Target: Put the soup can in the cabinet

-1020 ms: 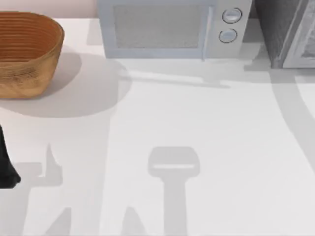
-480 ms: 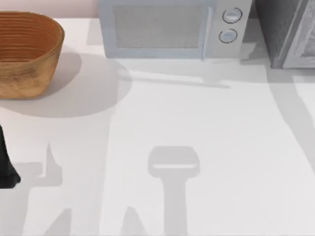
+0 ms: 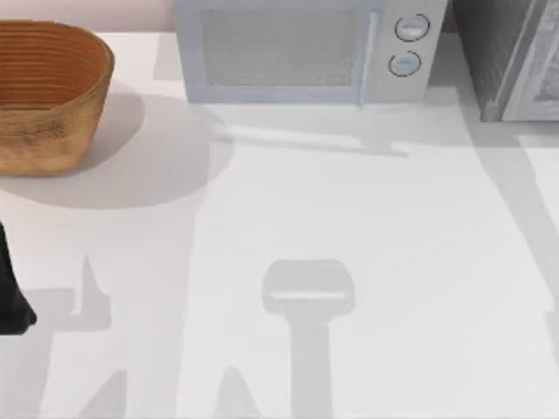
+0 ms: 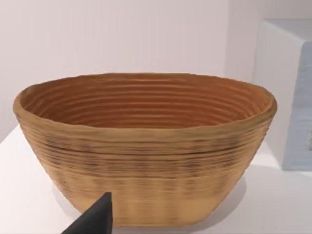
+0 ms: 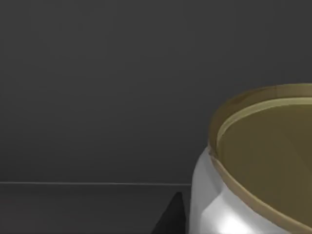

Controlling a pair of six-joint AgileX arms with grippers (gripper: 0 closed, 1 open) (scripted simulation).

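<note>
Barely anything shifted since a second ago, just the shadow streak at the top view's right edge. Our right wrist view has the soup can [image 5: 258,170] close up against dark cabinet [image 3: 511,57] panels, so we reckon we're placing it; next comes letting go. Can't tell either pincer's opening. Left arm [image 3: 10,288] sits parked mid-left, facing the basket [image 4: 146,146].

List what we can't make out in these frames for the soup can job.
- Soup can, right wrist view: cut off by the frame edge, label hidden.
- Cabinet, top view: cut by the frame's edges.
- Left arm, top view: cut by the left edge.
</note>
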